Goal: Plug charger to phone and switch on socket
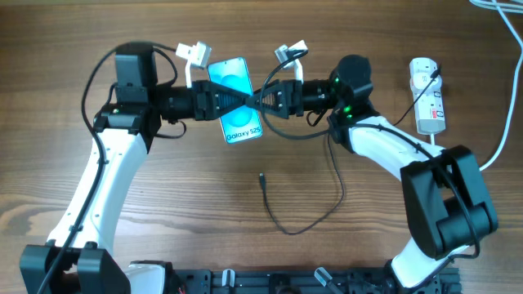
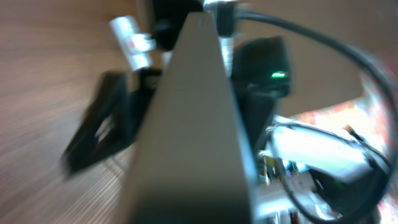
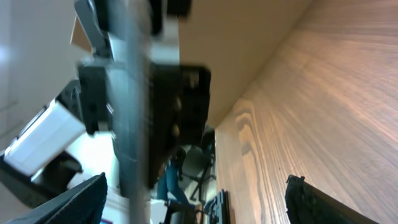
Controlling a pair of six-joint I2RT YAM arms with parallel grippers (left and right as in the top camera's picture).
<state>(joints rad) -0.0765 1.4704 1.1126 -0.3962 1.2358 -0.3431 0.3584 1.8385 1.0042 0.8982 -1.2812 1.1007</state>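
The phone [image 1: 238, 96], with a cyan screen, is held off the table between the two arms. My left gripper [image 1: 219, 103] is shut on its left side; the left wrist view shows the phone edge-on [image 2: 186, 124], hiding the fingers. My right gripper [image 1: 263, 99] is open at the phone's right edge; in the right wrist view its fingers [image 3: 196, 190] are wide apart, with the phone edge [image 3: 130, 124] beyond the left one. The charger, a thin black cable [image 1: 315, 216], loops on the table, its plug tip [image 1: 261, 176] lying free below the phone. The socket [image 1: 428, 96] is at the far right.
A thicker white cable [image 1: 510, 98] runs from the socket up the right side of the table. A black plug [image 1: 431, 77] sits in the strip. Both arms stretch across the far half of the wooden table [image 1: 196, 196].
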